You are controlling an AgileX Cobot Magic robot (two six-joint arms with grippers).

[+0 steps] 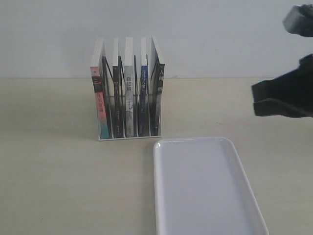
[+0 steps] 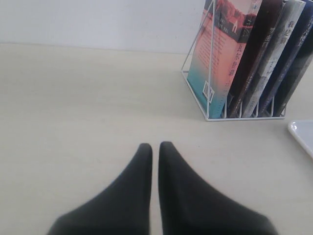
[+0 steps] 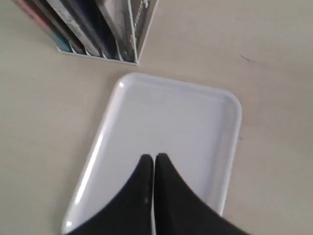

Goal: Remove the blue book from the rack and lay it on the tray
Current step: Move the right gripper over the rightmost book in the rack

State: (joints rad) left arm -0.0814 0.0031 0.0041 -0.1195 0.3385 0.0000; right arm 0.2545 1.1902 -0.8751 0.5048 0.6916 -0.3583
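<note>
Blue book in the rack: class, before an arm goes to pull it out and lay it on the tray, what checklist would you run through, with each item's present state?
1. The blue book stands upright in the rack, between a grey-spined book and a black book: ok.
2. Nothing shows on the tray: ok.
3. The right gripper is open for a grasp: not ok, its fingers are together and hold nothing.
4. The left gripper is apart from the rack: ok, it is shut above the table.
5. The gaps beside the blue spine are wide enough for a finger: cannot tell.
</note>
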